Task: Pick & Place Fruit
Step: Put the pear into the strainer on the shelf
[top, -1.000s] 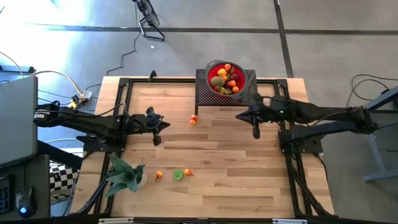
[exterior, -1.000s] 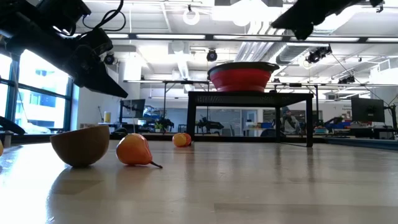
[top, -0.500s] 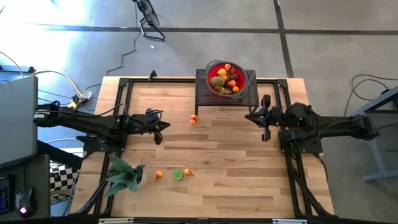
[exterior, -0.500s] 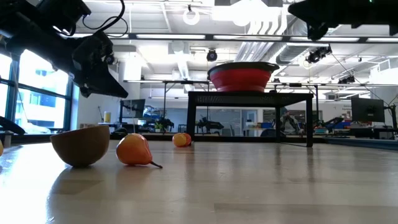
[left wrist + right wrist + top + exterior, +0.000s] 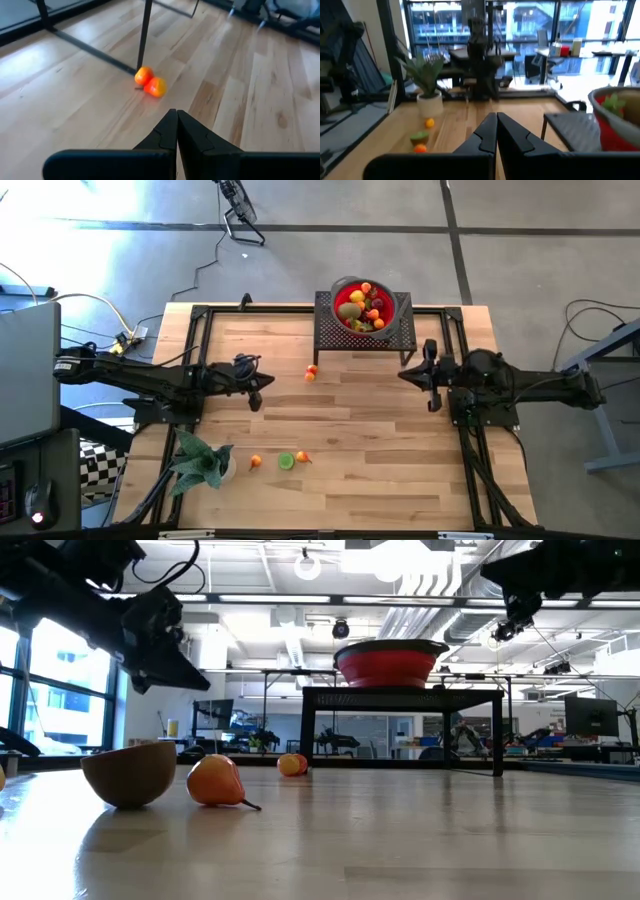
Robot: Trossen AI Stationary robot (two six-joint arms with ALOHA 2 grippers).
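Observation:
Two small orange fruits (image 5: pixel 311 372) lie touching each other on the table in front of the black stand (image 5: pixel 365 332); the left wrist view shows the pair (image 5: pixel 150 83) just ahead of my shut left gripper (image 5: pixel 176 116). Three more fruits lie near the front: an orange one (image 5: pixel 256 462), a green one (image 5: pixel 286 461) and an orange-red one (image 5: pixel 302 457). The red bowl (image 5: pixel 362 305) on the stand holds several fruits. My left gripper (image 5: pixel 268 380) hovers left of the orange pair. My right gripper (image 5: pixel 402 372) hovers shut at the table's right, beside the stand.
A potted green plant (image 5: pixel 200 463) stands at the front left corner. The stand's legs (image 5: pixel 145 30) rise just behind the orange pair. Black frame rails run along the table's left and right sides. Bare wood lies in the middle and at the front right.
My right gripper has drawn back toward the table's right edge, staying shut. My left gripper has rolled about its own line without leaving its place. No fruit has moved.

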